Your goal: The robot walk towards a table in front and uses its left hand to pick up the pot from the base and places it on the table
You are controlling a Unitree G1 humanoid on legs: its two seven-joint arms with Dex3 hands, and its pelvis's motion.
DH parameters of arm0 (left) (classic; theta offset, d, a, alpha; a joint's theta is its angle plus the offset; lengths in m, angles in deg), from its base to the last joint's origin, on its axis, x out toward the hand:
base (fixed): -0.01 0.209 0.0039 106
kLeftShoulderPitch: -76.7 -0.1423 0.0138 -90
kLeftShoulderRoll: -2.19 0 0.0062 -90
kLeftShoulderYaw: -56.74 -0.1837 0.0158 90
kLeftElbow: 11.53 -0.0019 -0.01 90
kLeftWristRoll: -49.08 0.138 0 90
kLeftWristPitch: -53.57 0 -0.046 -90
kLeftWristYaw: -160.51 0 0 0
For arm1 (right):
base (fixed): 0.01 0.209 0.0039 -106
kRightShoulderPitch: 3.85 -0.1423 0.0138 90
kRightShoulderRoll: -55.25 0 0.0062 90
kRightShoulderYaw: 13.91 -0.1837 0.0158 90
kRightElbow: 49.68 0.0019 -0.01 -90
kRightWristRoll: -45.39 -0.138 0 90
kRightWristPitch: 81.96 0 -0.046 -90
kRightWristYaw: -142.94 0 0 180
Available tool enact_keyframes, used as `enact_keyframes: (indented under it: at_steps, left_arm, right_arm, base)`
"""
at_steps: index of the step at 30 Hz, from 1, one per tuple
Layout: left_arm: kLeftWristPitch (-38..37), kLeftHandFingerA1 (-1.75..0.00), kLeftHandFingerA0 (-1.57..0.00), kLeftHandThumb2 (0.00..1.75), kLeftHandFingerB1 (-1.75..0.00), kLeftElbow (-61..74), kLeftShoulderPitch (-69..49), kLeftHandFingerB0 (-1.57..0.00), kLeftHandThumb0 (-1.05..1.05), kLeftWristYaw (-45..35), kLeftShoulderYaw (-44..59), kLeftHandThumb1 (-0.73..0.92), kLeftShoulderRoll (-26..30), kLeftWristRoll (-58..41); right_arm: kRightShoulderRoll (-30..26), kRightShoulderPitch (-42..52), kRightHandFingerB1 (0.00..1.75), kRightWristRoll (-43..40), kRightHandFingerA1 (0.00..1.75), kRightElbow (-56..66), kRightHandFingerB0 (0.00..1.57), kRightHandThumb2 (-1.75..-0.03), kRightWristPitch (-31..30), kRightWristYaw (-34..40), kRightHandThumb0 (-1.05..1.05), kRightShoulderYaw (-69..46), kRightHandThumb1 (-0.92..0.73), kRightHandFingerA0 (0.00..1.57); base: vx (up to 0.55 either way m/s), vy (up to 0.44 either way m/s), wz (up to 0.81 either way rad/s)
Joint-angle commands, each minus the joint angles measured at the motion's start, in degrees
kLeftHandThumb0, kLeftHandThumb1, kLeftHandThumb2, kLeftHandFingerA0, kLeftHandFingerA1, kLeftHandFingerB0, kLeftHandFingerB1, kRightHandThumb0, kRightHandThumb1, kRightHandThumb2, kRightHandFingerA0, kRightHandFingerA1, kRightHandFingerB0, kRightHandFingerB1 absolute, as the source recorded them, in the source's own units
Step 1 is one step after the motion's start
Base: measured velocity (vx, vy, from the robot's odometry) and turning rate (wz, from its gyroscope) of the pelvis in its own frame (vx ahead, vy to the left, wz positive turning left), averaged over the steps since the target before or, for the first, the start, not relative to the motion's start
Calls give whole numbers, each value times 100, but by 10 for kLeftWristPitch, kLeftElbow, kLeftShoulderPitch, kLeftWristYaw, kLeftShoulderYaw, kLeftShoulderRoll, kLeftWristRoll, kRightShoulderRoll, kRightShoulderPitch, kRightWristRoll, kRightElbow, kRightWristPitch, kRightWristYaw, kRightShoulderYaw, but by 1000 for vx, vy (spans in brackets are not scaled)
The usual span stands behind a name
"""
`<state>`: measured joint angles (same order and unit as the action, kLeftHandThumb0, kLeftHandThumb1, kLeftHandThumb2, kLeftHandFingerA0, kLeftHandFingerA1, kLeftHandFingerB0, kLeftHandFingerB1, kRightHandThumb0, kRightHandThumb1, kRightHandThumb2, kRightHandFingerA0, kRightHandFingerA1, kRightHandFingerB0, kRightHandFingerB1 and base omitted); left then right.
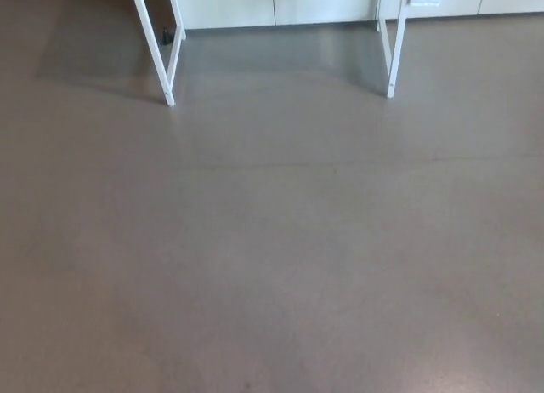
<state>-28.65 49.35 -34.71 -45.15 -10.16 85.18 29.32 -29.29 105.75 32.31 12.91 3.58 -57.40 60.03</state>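
Observation:
No pot, base or table top shows in the head view. Only the white legs of a table stand ahead at the top of the picture: a left leg pair (161, 48) and a right leg (394, 44). Neither of my hands nor any part of my arms is in the picture.
Grey-brown floor (272, 257) fills most of the view. White cabinet fronts (280, 3) run along the far wall behind the table legs. A small dark object (167, 37) lies on the floor by the left leg.

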Motion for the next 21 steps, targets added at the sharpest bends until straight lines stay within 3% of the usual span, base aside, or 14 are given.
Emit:
enact_keyframes:
  at_steps: [1,5,6,14,21]
  left_arm:
    - [21,-33,-27,58,-29,2,3,-18,-28,7,5,60,13,-9]
    - [14,-33,-24,59,-28,-2,2,-16,-27,-1,2,62,17,-7]
    - [14,-33,-26,59,-29,-2,3,-17,-27,-2,3,62,16,-8]
    - [11,-35,-29,59,-30,6,1,-19,-27,14,1,63,12,-2]
    - [9,-37,-26,66,-35,1,6,-20,-32,16,-3,59,16,0]
  right_arm:
    - [-4,-5,43,2,48,-26,21,-70,26,-9,-41,3,-58,29]
    - [-2,-11,45,-11,52,-39,22,-70,32,-21,-40,-3,-56,29]
    - [-2,-14,52,-14,57,-46,16,-90,36,-28,-32,-5,-43,23]
    - [-8,-22,52,-5,58,-67,18,-92,51,-37,-31,0,-46,26]
    - [-12,-23,53,-1,60,-65,19,-91,46,-36,-31,7,-44,30]
  base:
    - [153,37,-9]
    - [205,129,-8]
    - [272,178,-11]
    - [284,184,3]
    - [239,-43,7]
